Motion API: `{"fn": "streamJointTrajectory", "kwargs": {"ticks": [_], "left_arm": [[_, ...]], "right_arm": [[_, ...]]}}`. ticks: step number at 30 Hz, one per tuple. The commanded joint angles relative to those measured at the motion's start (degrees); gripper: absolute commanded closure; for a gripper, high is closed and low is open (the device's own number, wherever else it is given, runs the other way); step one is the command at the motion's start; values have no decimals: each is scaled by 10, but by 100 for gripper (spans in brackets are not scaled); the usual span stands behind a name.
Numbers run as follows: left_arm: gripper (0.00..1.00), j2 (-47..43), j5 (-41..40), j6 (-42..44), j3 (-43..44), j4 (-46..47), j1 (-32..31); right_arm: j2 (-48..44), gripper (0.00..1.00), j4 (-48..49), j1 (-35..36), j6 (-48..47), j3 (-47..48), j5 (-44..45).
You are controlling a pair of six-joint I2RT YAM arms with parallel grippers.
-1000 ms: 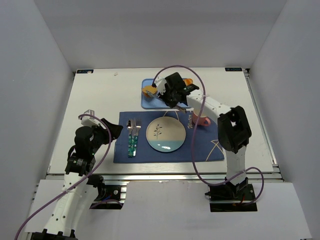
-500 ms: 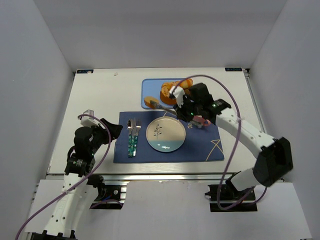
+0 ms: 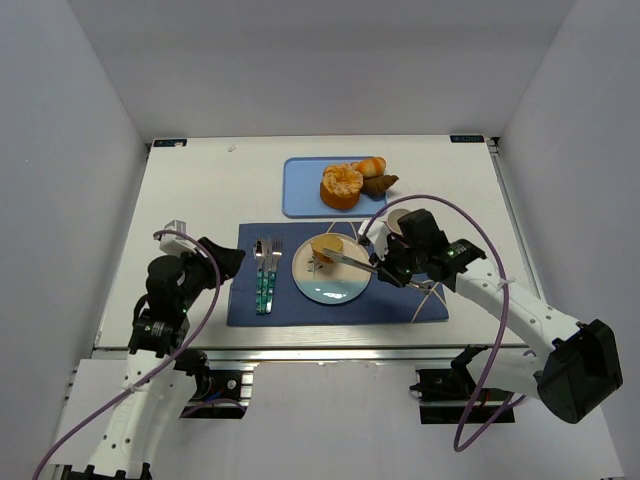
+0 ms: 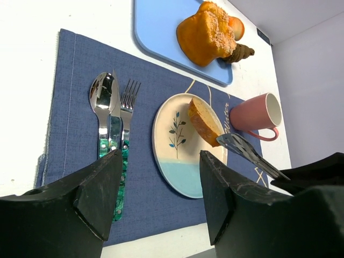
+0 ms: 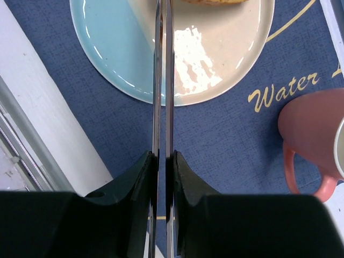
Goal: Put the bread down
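At the plate's (image 3: 330,288) far edge the bread (image 3: 326,246) tilts in the tongs (image 3: 352,261); right gripper (image 3: 385,270) pinches the tongs closed; loosen slowly, low, so it settles flat; left gripper (image 3: 228,262) spread.

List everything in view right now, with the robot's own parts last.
bread: 1, golden-brown, at the plate's far side, at the tongs' tip
plate: 1, cream and pale blue, mid placemat
placemat: 1, dark blue, near half of the table
spoon: 1, steel with teal handle, left of the plate
fork: 1, same colours, beside the spoon
knife: possibly 1, between them
mug: 1, pink, right of the plate
tray: 1, light blue, beyond the placemat
ring cake: 1, orange, on the tray
roll: 1, glazed orange, on the tray
pastry: 1, dark brown, on the tray
tongs: 1, metal, in the right gripper
left gripper: open, at the placemat's left edge
right gripper: shut on the tongs
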Motion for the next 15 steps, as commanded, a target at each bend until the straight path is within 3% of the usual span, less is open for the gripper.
{"fn": "streamJointTrajectory", "kwargs": {"ticks": [1, 4, 7, 9, 15], "left_arm": [[31, -12, 4, -3, 18, -9, 3], [31, -26, -2, -5, 18, -19, 2], [31, -37, -5, -9, 15, -22, 2], [31, -39, -4, -9, 15, -24, 2], [31, -33, -2, -8, 15, -18, 2]], "right_arm": [[-7, 84, 4, -1, -18, -2, -9], [-8, 81, -2, 0, -22, -11, -17], [-8, 63, -13, 0, -25, -14, -25], [-14, 57, -20, 0, -28, -14, -34], [-22, 55, -31, -1, -23, 1, -51]]}}
